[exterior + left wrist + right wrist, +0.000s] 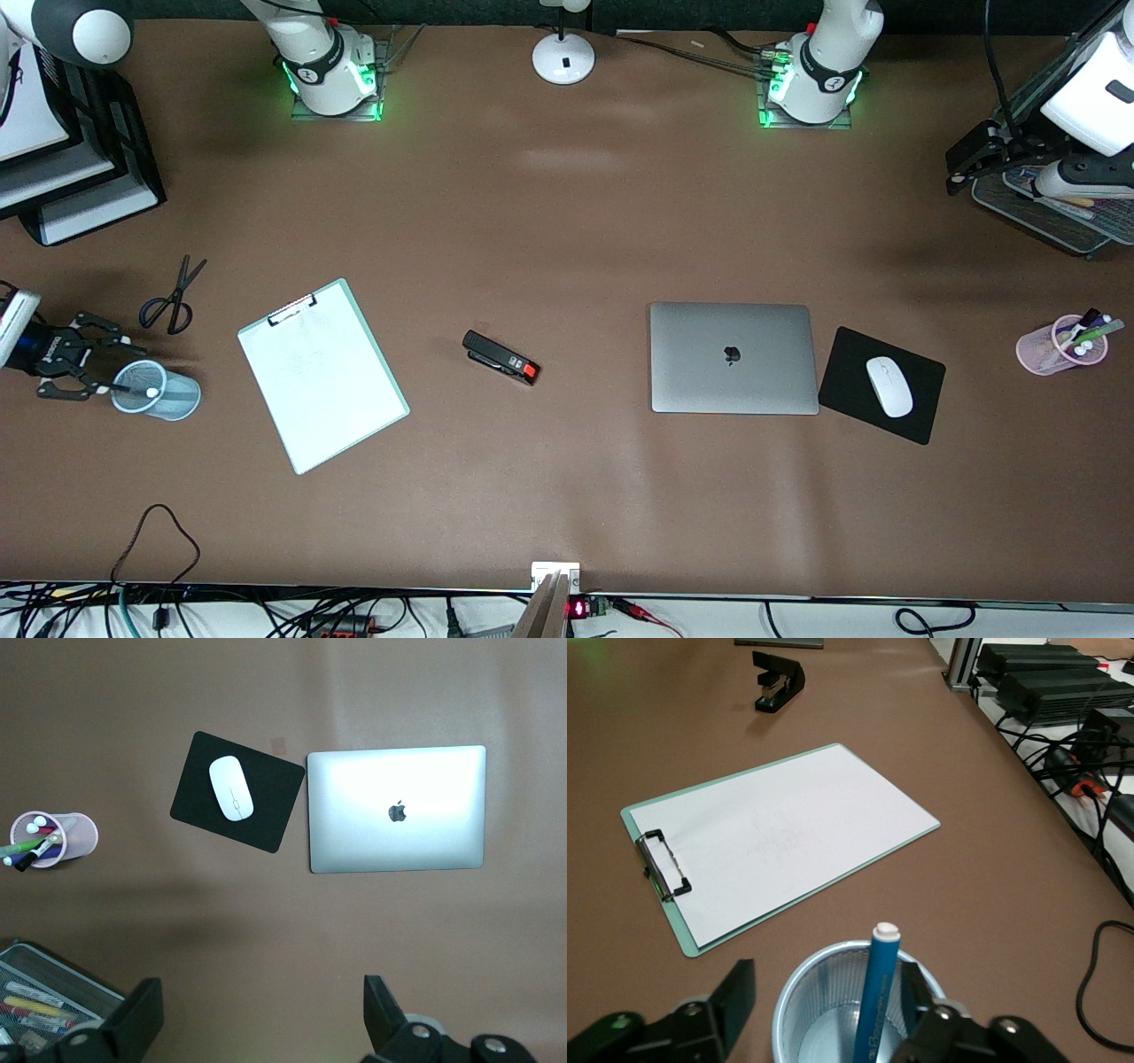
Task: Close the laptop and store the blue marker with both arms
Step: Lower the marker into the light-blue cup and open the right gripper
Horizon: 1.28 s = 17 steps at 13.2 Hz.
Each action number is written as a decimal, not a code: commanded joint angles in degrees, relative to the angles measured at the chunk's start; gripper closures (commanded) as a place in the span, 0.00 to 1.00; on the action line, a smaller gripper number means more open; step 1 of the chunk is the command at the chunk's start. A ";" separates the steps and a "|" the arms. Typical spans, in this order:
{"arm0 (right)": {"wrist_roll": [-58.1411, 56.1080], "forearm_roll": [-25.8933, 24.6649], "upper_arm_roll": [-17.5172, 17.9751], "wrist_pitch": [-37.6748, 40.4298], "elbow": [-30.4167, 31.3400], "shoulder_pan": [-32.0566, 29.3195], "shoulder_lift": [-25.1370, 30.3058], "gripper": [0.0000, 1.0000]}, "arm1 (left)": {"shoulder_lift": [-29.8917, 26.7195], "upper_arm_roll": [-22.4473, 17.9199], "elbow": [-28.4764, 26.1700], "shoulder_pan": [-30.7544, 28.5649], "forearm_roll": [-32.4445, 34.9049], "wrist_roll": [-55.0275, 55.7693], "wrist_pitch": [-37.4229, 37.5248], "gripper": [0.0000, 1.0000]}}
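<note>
The laptop [733, 357] lies shut on the table, lid up with the apple logo showing; it also shows in the left wrist view [397, 809]. The blue marker [875, 1001] stands tilted in a light-blue mesh cup [799, 994], pale end up, at the right arm's end of the table [151, 391]. My right gripper [826, 1001] is open, its fingers either side of the marker; in the front view it [111, 361] is beside the cup. My left gripper [263, 1019] is open and empty, up over the left arm's end of the table [959, 173].
A white clipboard [321, 376], black stapler [500, 357] and scissors [173, 297] lie on the table. A mouse [889, 386] sits on a black pad. A pink pen cup [1054, 347] and a mesh tray [1045, 217] are at the left arm's end. Black paper trays [84, 177] stand by the right arm.
</note>
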<state>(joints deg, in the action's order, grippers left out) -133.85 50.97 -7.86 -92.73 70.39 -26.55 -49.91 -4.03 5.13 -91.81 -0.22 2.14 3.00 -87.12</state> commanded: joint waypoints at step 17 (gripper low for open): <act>65.61 -22.74 0.30 8.53 -8.43 24.25 17.56 0.00 | -0.27 -0.73 0.14 -0.84 -2.14 -1.51 0.46 0.00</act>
<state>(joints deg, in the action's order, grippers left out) -74.12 30.57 -7.04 -84.48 62.18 -4.21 -33.32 -4.02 4.51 -91.81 -0.61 1.31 3.00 -87.12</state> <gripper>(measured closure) 0.000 0.000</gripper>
